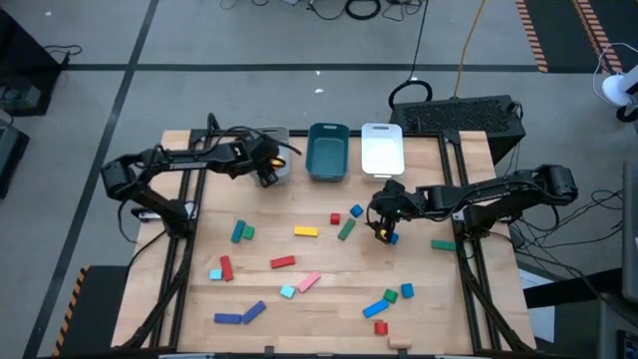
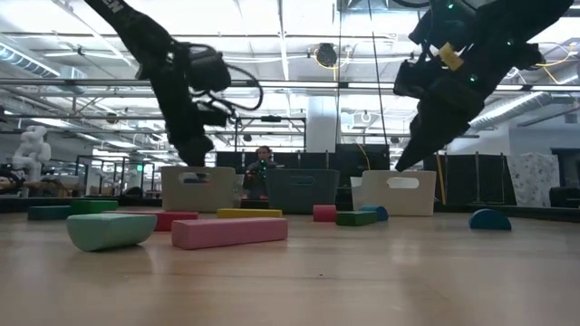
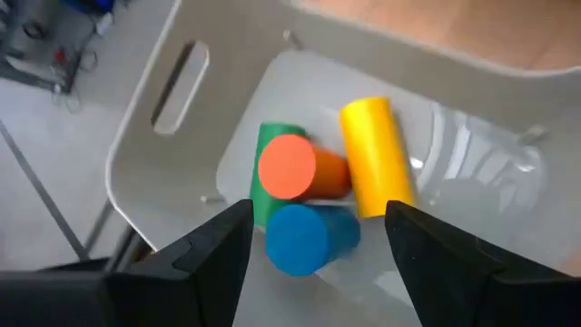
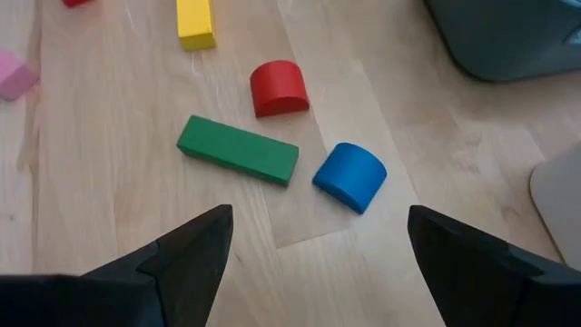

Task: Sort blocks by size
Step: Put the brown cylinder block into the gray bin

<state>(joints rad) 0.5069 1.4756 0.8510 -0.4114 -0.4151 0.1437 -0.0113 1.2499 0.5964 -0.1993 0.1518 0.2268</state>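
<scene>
In the left wrist view the grey tray [image 3: 182, 118] holds a green cylinder [image 3: 272, 145], an orange one [image 3: 289, 168], a yellow one [image 3: 375, 156] and a blue one [image 3: 304, 238], the green and yellow ones lying on their sides, the other two standing on end. My left gripper [image 3: 318, 207] hangs open just above them, a finger on either side of the blue cylinder and clear of it. My right gripper [image 4: 318, 211] is open above the table. A green bar [image 4: 238, 148], a red half-round block [image 4: 280, 88] and a blue half-round block [image 4: 350, 175] lie ahead of it.
The teal tray [image 1: 328, 152] and the white tray [image 1: 382, 150] stand beside the grey tray [image 1: 279, 140] along the far edge. Loose blocks lie across the table's middle and near side, among them a yellow bar [image 1: 306, 231], a red bar [image 1: 283, 262] and a pink bar [image 2: 229, 231].
</scene>
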